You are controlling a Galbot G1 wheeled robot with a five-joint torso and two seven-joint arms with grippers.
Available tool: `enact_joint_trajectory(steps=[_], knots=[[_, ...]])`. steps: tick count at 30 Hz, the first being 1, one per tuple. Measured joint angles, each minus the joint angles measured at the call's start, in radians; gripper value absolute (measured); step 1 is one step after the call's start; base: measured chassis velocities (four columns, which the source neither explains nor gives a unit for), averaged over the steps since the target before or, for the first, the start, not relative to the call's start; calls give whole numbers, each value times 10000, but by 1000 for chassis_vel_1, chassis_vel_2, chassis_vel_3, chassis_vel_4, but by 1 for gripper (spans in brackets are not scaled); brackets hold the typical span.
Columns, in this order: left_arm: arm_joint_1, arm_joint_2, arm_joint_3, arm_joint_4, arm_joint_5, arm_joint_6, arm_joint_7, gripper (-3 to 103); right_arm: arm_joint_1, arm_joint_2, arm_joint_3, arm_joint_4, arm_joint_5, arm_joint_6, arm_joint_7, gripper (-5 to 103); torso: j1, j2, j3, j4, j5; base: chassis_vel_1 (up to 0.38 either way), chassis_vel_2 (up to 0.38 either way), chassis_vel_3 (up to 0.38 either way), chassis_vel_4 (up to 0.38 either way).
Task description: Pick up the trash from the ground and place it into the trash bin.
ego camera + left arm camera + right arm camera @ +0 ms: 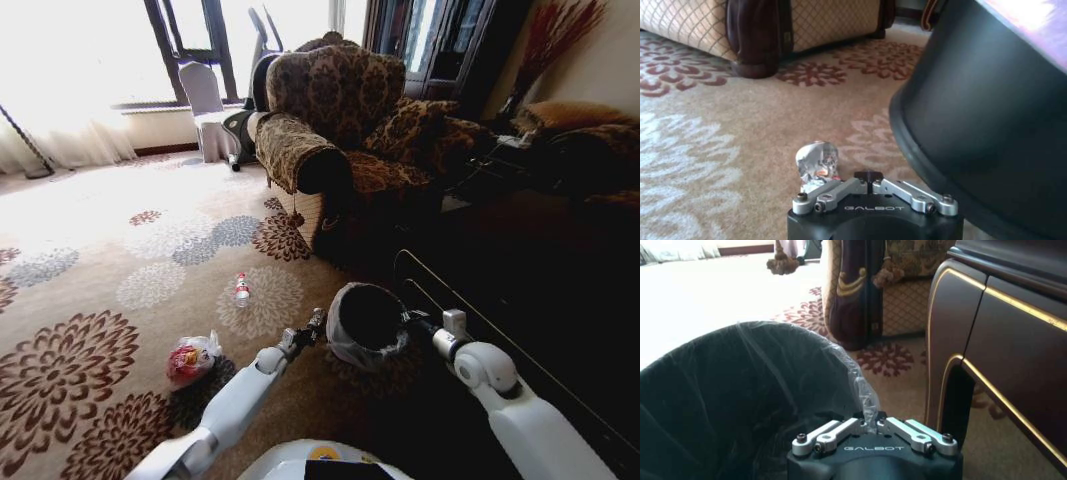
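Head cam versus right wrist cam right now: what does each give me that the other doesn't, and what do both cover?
Head view alone: the red-pink wrapper and the small bottle lying on the carpet, and the left gripper beside the trash bin.

Right wrist view alone: the right gripper shut on the bin's clear liner at the rim, and the gold-trimmed dark cabinet up close.

Both: the bin's black inside, the armchair, the flowered carpet.

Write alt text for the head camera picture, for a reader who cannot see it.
The robot's right end effector grips the rim of a small round clear-lined black trash bin held above a beige flower-patterned carpet. Its left end effector sits shut beside the bin. A crumpled red-pink wrapper and small clear bottle lie before a brown patterned armchair.
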Motion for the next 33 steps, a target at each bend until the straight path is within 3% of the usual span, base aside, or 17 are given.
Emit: enact_joint_trajectory(steps=[7, 10, 11, 14, 15, 18, 22, 23, 24, 26, 33], knots=[[-336, -325, 55, 621, 133, -2, -204, 7, -9, -38, 2, -80, 7, 28, 0, 1, 0, -1, 0, 1, 2, 0, 0, 0, 0], [-505, -588, 64, 1080, 274, -162, -295, 23, 12, -64, -34, -130, 7, 36, 0, 1, 0, 0, 0, 0, 2, 0, 0, 0, 0], [-505, -588, 64, 1080, 274, -162, -295, 23, 12, -64, -34, -130, 7, 36, 0, 1, 0, 0, 0, 0, 2, 0, 0, 0, 0], [-634, -791, 64, 1449, 348, -289, -314, 39, 45, -129, -49, -158, 29, 47, 0, 1, 0, -1, 1, 2, 2, 0, 0, 0, 0], [-634, -791, 64, 1449, 348, -289, -314, 39, 45, -129, -49, -158, 29, 47, 0, 1, 0, -1, 1, 2, 2, 0, 0, 0, 0], [-867, -1075, 16, 1991, 629, -646, -370, 55, 69, -218, -50, -221, 40, 67, 0, 1, 0, -1, 1, 0, 1, 0, 0, 0, 0], [-1021, -1223, -32, 2319, 761, -863, -442, 60, 80, -231, -61, -249, 44, 86, 1, 1, 0, -1, 0, 0, 1, 0, 0, 0, 0], [-1117, -1311, -71, 2523, 837, -946, -507, 71, 91, -232, -81, -271, 44, 106, 3, 1, 0, -1, 0, 1, 1, 0, 0, 0, 0], [-1170, -1360, -103, 2640, 907, -990, -533, 71, 101, -232, -99, -290, 44, 116, 3, 1, 0, -1, 0, 1, 1, 0, 0, 0, 0], [-1293, -1462, -179, 2912, 1146, -1099, -587, 82, 138, -232, -156, -329, 44, 134, 4, 1, 0, -2, 0, 1, 1, 0, 0, 0, 0], [-1502, -1552, -231, 3350, 1354, -1262, -579, 99, 204, -210, -269, -395, 46, 160, 0, 1, 0, -3, 1, 2, 2, 0, 0, 0, 0]])
